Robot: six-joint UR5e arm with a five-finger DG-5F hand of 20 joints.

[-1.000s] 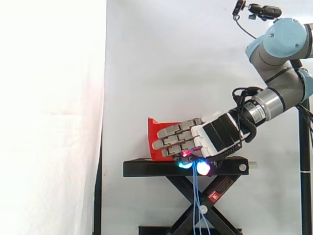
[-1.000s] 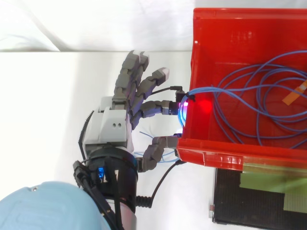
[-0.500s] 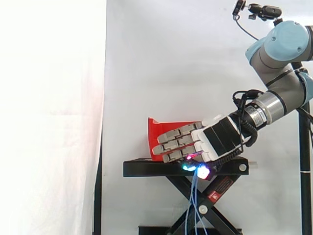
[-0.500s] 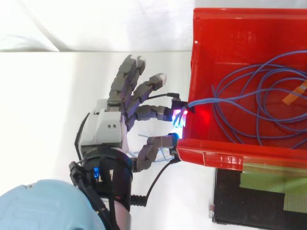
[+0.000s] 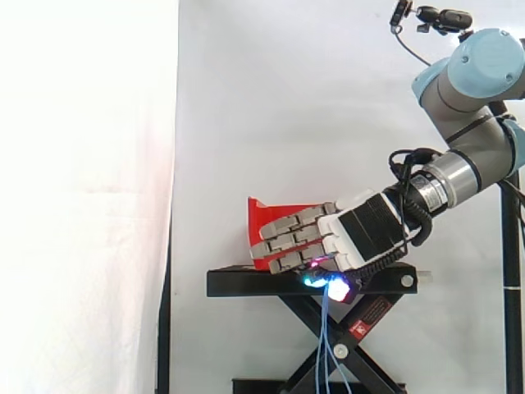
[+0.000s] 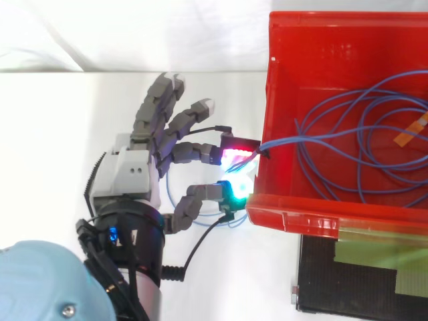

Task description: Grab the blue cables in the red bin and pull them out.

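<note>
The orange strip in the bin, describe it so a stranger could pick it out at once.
Seen from above, start at the red bin on the view's right, holding looping blue cables. Follow the loops to the bin's right side: a short flat orange strip lies slanted among them, the only thing inside that is not blue.

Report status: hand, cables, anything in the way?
Hand pinched on blue cables outside red bin. Most coil lies inside. Cables cross the bin wall; nothing else blocking.

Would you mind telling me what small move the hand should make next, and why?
Probably pull the hand away from the red bin: its fingers pinch the blue cables just outside the wall, while most loops lie inside.
</note>
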